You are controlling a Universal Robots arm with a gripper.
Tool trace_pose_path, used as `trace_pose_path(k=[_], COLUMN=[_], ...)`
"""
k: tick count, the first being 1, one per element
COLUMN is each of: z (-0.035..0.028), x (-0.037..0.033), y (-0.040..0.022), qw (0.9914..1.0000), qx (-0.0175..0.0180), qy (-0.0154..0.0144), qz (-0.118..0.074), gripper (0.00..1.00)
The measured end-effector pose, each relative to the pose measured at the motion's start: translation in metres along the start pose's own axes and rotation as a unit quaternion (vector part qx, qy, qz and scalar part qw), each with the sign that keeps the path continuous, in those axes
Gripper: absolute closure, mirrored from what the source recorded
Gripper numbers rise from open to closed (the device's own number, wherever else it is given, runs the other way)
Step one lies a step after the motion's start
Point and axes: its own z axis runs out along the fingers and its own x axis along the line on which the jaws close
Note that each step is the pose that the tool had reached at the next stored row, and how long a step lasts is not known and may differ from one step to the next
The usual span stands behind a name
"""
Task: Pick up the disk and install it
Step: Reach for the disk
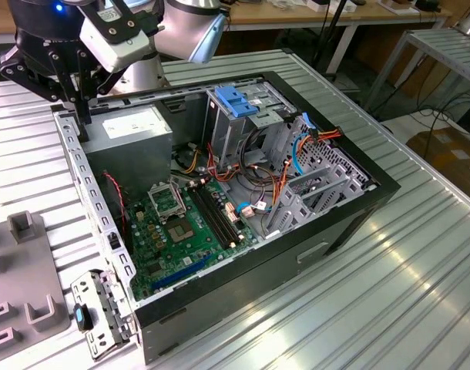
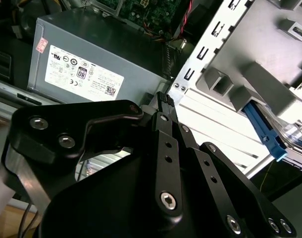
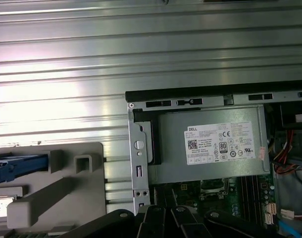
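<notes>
In the exterior view, over a corner of the open case (image 1: 312,247) on the ribbed counter (image 1: 404,293): tool (image 1: 82,119), fingers together, clamped on nothing, just beside the power supply (image 1: 131,131). In the second wrist view, closed tool (image 2: 163,101) near the case's metal rim; disk (image 2: 264,130), blue carrier edge showing, sitting in the grey fixture (image 2: 260,74), apart from the tool. In the first wrist view, disk (image 3: 20,166) in the fixture (image 3: 67,196) on the counter, beside the case, not touching it.
</notes>
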Motion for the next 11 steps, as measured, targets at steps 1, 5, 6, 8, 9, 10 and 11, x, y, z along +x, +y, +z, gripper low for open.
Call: trace_pose_path(k=[1, 5, 6, 8, 9, 10, 11], z=[0.0, 0.0, 0.0, -0.0001, -0.0001, -0.0001, -0.0001], x=[0.0004, 0.002, 0.0024, 0.0031, 0.0034, 0.0037, 0.004], y=[0.0, -0.0002, -0.0002, -0.0002, -0.0003, -0.0003, -0.0003], qw=[1.0, 1.0, 1.0, 1.0, 1.0, 1.0, 1.0], qx=[0.0, 0.0, 0.0, 0.0, 0.0, 0.0, 0.0], qy=[0.0, 0.0, 0.0, 0.0, 0.0, 0.0, 0.0], qz=[0.0, 0.0, 0.0, 0.0, 0.0, 0.0, 0.0], gripper=[0.89, 0.89, 0.89, 0.89, 0.89, 0.89, 0.89])
